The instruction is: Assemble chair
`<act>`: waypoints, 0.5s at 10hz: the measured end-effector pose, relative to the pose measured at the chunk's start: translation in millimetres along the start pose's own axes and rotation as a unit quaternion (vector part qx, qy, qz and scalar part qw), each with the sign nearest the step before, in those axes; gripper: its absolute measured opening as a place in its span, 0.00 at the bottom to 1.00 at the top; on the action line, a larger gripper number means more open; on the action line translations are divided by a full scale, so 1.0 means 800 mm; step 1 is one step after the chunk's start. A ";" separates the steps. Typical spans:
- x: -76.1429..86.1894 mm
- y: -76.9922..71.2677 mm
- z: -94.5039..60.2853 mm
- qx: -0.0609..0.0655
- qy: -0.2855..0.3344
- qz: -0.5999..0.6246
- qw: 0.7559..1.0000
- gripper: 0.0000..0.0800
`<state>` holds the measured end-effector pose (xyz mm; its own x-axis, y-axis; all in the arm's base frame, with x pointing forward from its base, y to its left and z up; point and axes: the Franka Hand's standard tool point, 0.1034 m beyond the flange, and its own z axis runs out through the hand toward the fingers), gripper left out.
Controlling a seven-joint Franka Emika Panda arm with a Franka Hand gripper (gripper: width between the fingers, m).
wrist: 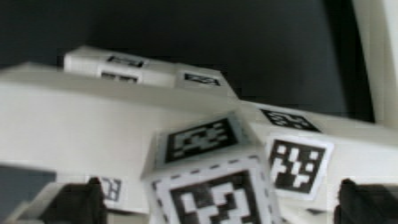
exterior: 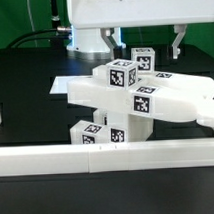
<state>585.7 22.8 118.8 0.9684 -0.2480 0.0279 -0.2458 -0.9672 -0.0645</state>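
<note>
The chair (exterior: 135, 94) stands partly built on the black table (exterior: 24, 78), a stack of glossy white blocks and slabs carrying square tags, directly below the gripper (exterior: 145, 44). Its jaws stand spread wide and hold nothing.

The step in hand looks like an approach to one of the short tagged posts (exterior: 121, 74) at the top of the stack. The next move would call for closing the fingers on that post.

From the exterior view's left to its right, that camera shows a long white rail (exterior: 107, 155) across the front and the flat slab (exterior: 185, 97) jutting rightward. The wrist view shows instead the tagged block (wrist: 222, 195) sitting between the two dark fingertips (wrist: 75, 198), apart from both, which the exterior view cannot confirm.
</note>
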 end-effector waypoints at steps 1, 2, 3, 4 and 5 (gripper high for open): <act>-0.003 -0.002 0.002 -0.001 -0.002 -0.027 1.000 0.81; -0.003 -0.002 0.003 -0.003 0.003 -0.071 0.997 0.81; -0.002 0.000 0.005 -0.004 0.008 -0.091 0.996 0.81; -0.003 0.001 0.006 -0.004 0.007 -0.086 0.996 0.66; -0.003 0.001 0.006 -0.004 0.007 -0.086 0.996 0.48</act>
<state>583.1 23.0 114.1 0.9955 -0.0801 0.0513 -0.0776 -0.9958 -0.0492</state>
